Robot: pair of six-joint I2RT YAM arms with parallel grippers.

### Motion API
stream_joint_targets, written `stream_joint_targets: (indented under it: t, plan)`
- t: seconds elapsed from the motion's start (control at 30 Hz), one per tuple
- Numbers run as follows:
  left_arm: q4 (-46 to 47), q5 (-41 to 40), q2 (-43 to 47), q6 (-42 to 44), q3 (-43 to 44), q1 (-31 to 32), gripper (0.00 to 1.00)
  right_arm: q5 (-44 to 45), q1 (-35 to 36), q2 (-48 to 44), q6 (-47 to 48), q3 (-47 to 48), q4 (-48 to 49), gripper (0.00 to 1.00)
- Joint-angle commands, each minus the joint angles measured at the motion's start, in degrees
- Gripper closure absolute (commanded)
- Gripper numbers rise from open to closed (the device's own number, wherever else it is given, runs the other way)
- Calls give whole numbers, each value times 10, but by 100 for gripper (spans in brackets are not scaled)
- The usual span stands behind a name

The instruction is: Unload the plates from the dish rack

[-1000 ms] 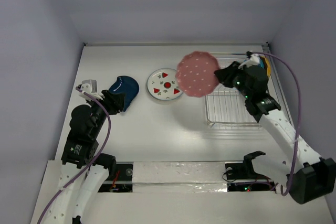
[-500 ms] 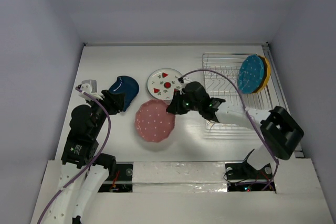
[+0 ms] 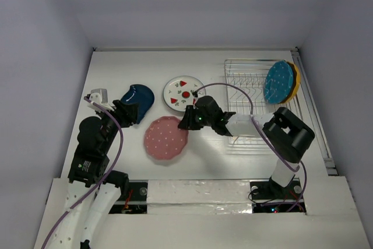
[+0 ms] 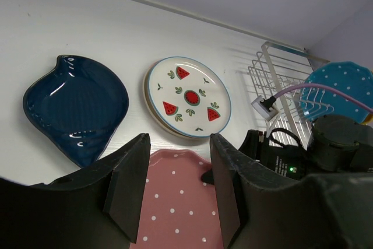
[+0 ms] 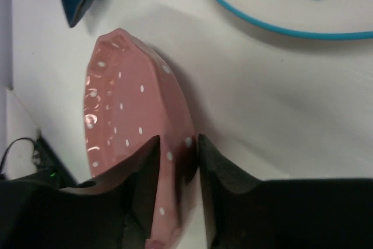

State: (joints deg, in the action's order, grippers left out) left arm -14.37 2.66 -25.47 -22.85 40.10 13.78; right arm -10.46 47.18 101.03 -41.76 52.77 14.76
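Note:
My right gripper (image 3: 185,122) is shut on the right rim of the pink scalloped plate (image 3: 166,138), held low at the table in front of the white plate with red wedges (image 3: 183,93). In the right wrist view the fingers (image 5: 224,179) pinch the pink rim (image 5: 116,115). The dark blue plate (image 3: 138,98) lies at the left. The bright blue plate (image 3: 278,81) and the yellow-orange plate (image 3: 296,80) stand in the wire dish rack (image 3: 253,115). My left gripper (image 3: 125,112) is open and empty by the dark blue plate; its wrist view shows the pink plate (image 4: 180,196) between its fingers (image 4: 131,179).
The enclosure walls ring the table. The right arm's purple cable (image 3: 233,88) arcs over the rack's left part. The left wrist view shows the right gripper body (image 4: 291,155), the white plate (image 4: 187,97) and the dark blue plate (image 4: 76,106).
My right gripper carried the pink plate from beside the rack leftward and down to the table in front of the white plate. The left arm has not moved.

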Motion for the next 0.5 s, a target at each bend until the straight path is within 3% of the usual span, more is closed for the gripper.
stream_joint_targets:
  t: [0.0, 0.23, 0.33, 0.47]
  plan:
    - [25, 6, 3, 4, -2, 1, 58, 38, 0, -1, -6, -3, 61, 60]
    - [25, 6, 2, 5, -2, 1, 58, 77, 0, 5, 11, -10, 39, 48]
    - [25, 6, 2, 5, -2, 1, 58, 101, 0, -9, 26, -9, 5, 37]
    - [24, 5, 3, 4, -2, 1, 58, 162, 0, -99, 56, -10, -45, 27]
